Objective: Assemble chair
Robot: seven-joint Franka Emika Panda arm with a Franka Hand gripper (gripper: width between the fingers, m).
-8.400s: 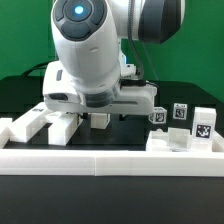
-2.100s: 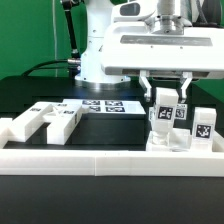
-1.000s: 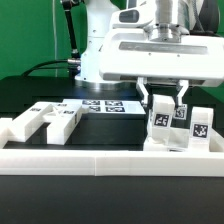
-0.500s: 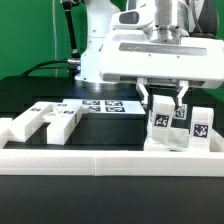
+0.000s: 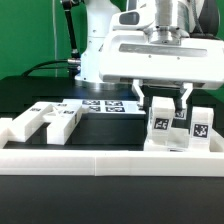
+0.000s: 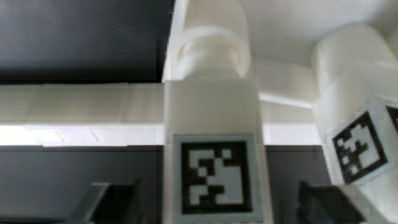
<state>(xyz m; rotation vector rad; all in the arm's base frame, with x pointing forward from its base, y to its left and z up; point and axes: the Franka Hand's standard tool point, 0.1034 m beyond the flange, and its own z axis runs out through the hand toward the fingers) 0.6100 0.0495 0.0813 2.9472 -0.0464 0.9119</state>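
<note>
— What sits closest to the camera?
— A white chair post (image 6: pixel 214 110) with a black-and-white tag (image 6: pixel 217 178) on its face.
— And the pincer (image 6: pixel 215 205)?
— Only partly open. Its dark fingers (image 6: pixel 103 203) stand either side of that post, gripping it.
— Anything else?
— A second post (image 6: pixel 356 90), also tagged, just beside the first. A long white rail (image 6: pixel 80 105) lies behind, with dark desk (image 6: pixel 80 40) beyond.

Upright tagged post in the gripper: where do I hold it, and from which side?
Probably hold the post by its top end, straight from above, gripper closed on its flat sides. It stands upright, and a neighbouring post crowds one side.
</note>
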